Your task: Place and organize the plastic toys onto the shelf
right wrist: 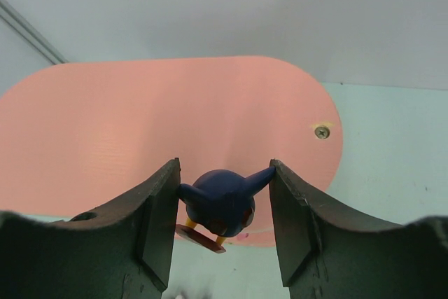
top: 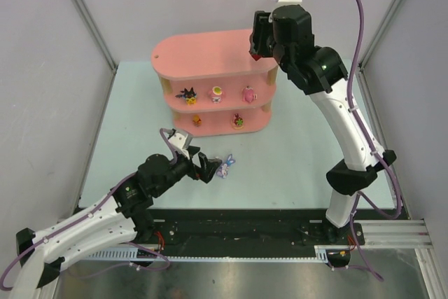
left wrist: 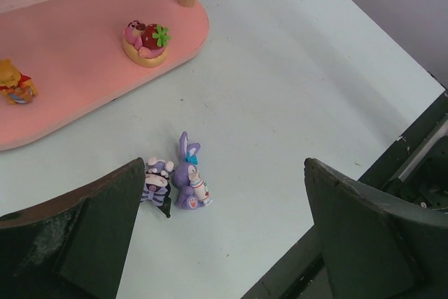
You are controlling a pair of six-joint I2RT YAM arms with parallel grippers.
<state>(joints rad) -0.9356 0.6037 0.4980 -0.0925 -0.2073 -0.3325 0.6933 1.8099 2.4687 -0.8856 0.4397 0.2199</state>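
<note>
The pink three-tier shelf (top: 203, 54) stands at the back centre. Its middle tier holds a black-eared toy (top: 187, 94), a yellow-white toy (top: 218, 92) and a pink toy (top: 249, 94). The bottom tier holds an orange toy (top: 197, 120) and a red-green toy (top: 239, 121). My right gripper (right wrist: 224, 204) is shut on a dark blue horned figurine (right wrist: 220, 202), held above the right end of the top board (right wrist: 168, 124). My left gripper (left wrist: 224, 243) is open and well above the table. A purple rabbit (left wrist: 187, 176) and a striped purple figurine (left wrist: 157, 185) lie just ahead of its left finger.
The light table (top: 301, 138) is walled by grey panels on the left, right and back. A black rail (top: 245, 232) runs along the near edge. In the left wrist view the shelf's bottom board (left wrist: 84, 68) carries the strawberry toy (left wrist: 145, 41) and a yellow bear toy (left wrist: 15, 82).
</note>
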